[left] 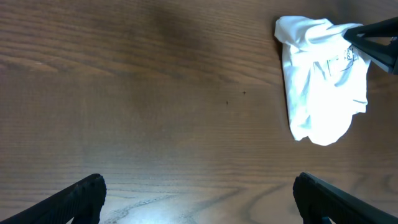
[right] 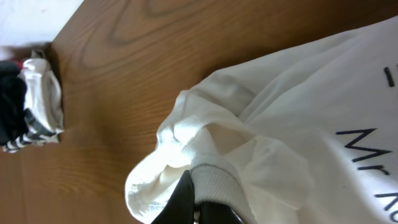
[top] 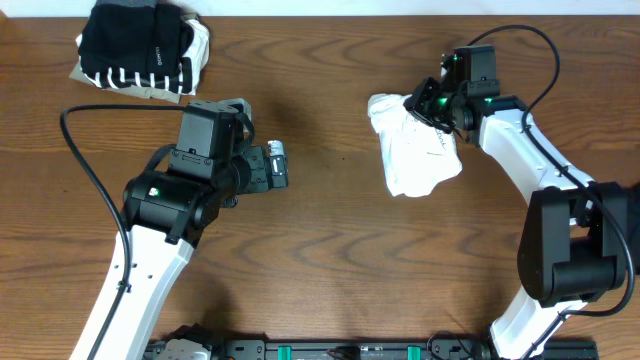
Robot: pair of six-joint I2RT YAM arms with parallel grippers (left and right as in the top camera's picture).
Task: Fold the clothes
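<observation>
Overhead, the white T-shirt (top: 418, 155) lies bunched at the right of the worktop (top: 330, 250), its far edge pinched by the right claw (top: 428, 103), while the left claw (top: 277, 163) hovers well apart over bare wood. From the left wrist, that claw's fingers (left: 81, 199) stand wide, released. At the right wrist, a ribbed band (right: 214, 180), probably the collar, sits clenched; the cloth looks soft, light and limp, likely best taken at the shoulders or hem.
</observation>
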